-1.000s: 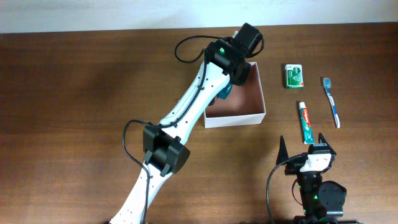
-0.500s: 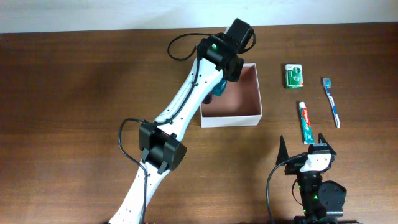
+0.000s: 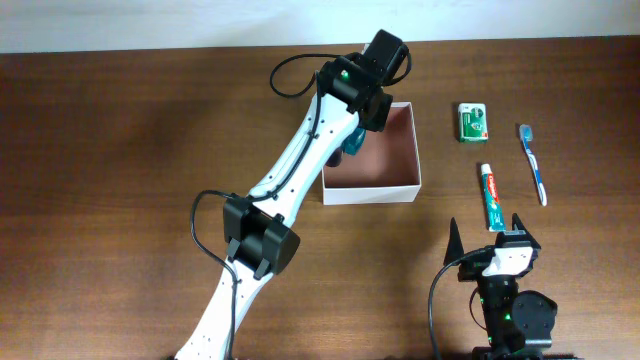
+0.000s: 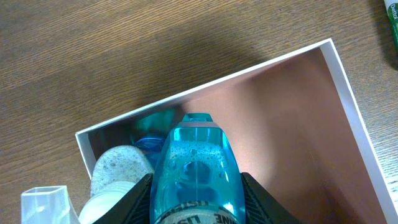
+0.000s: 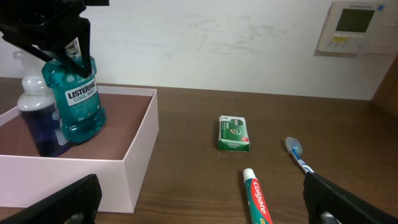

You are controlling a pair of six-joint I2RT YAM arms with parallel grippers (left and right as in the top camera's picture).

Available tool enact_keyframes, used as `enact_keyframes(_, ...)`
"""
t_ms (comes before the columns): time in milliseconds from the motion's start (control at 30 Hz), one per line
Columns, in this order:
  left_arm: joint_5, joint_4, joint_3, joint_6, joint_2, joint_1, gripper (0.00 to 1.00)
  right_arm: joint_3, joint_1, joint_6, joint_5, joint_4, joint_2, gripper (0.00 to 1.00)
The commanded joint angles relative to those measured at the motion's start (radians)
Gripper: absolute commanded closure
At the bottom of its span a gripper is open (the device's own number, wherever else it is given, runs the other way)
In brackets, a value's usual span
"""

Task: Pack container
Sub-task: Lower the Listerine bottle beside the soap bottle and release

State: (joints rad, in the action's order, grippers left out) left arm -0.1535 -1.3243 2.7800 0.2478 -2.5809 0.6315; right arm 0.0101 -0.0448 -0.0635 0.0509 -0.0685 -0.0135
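Observation:
The container (image 3: 396, 150), a white-walled square box with a pinkish-brown inside, stands at the table's middle back. My left gripper (image 4: 196, 202) is shut on a teal mouthwash bottle (image 4: 196, 158), which stands upright in the container's left part (image 5: 78, 102). Whether its base touches the floor I cannot tell. Right beside it in the box stands a dark blue pump bottle (image 5: 37, 121) with a white top. In the overhead view the left gripper (image 3: 352, 135) is mostly hidden under its wrist. My right gripper (image 3: 487, 235) stands open near the front edge, nothing between its fingers.
Right of the container lie a small green packet (image 3: 473, 121), a toothpaste tube (image 3: 489, 197) and a blue toothbrush (image 3: 532, 163). The toothpaste (image 5: 258, 202) lies just ahead of the right gripper (image 5: 205, 208). The container's right half (image 4: 292, 118) holds nothing.
In the first half second the left arm moved a little left with the bottle, and the container slid slightly left too. Since then nothing has moved. The right arm stayed still.

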Motion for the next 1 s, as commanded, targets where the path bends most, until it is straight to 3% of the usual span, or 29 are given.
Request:
enact_keyframes(0, -0.003, 0.008, 0.014, 0.006, 0.010, -0.011, 0.60, -0.005, 0.005, -0.004, 0.009, -0.005, 0.010, 0.01)
enact_keyframes(100, 0.000, 0.008, 0.014, 0.006, 0.010, -0.011, 0.55, -0.005, 0.005, -0.004, 0.009, -0.005, 0.010, 0.01)
enact_keyframes(967, 0.000, 0.039, 0.014, -0.013, 0.010, -0.011, 0.53, -0.005, 0.005, -0.004, 0.009, -0.005, 0.010, 0.01)
